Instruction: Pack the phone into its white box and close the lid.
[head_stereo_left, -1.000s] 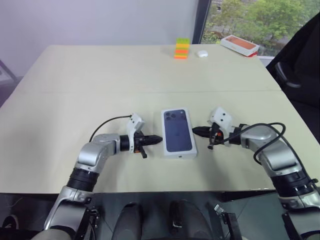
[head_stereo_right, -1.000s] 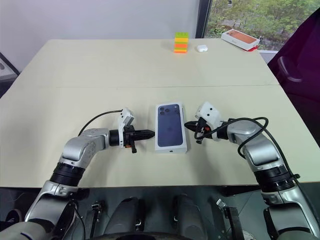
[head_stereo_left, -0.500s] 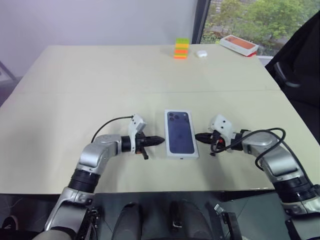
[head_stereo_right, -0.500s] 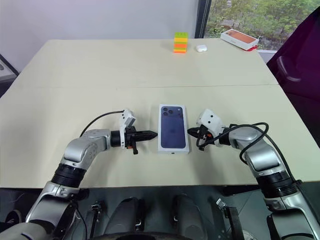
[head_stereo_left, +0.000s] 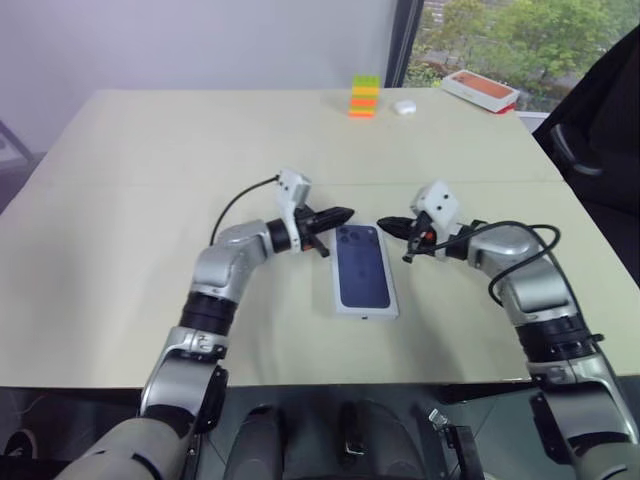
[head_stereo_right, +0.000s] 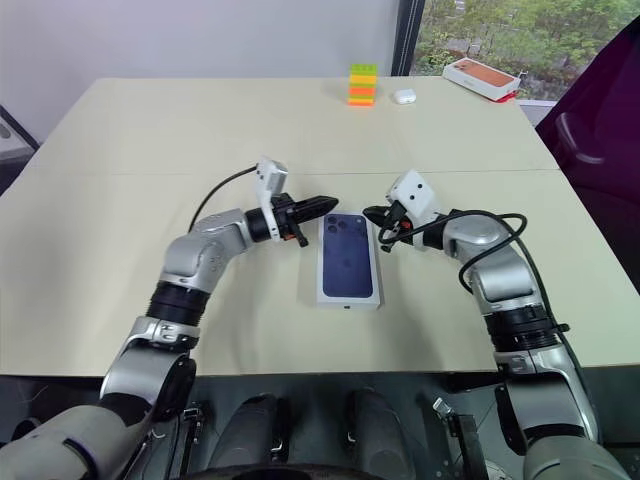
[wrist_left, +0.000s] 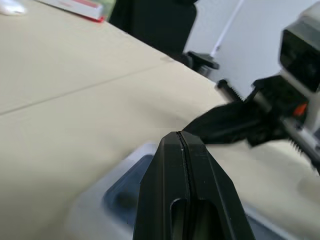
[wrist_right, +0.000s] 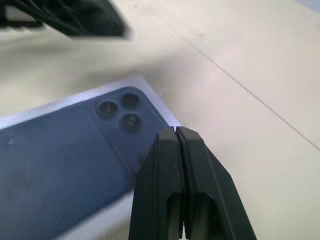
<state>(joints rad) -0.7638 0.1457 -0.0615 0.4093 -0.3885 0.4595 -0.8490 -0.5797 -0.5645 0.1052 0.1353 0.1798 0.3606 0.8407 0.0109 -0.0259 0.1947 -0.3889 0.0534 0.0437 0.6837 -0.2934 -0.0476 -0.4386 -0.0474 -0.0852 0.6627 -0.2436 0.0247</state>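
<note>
Head cam: the lid (head_stereo_left: 364, 273), phone picture facing up, sits closed on the white box on the beige table (head_stereo_left: 140, 200). The left gripper (head_stereo_left: 345, 213) and right gripper (head_stereo_left: 385, 224) hover over its far end, tips nearly facing.

Left wrist: fingers (wrist_left: 187, 185) pressed together, nothing held.

Right wrist: fingers (wrist_right: 182, 185) together too, above the lid's camera corner.

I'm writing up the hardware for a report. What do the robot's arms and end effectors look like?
Both arms are silver-grey metal segments with black ribbed joints. Each wrist carries a small white camera block fed by a looping black cable. The left end effector and right end effector each have two slim black fingers tapering to a point; an orange-red mark sits near each base.
</note>
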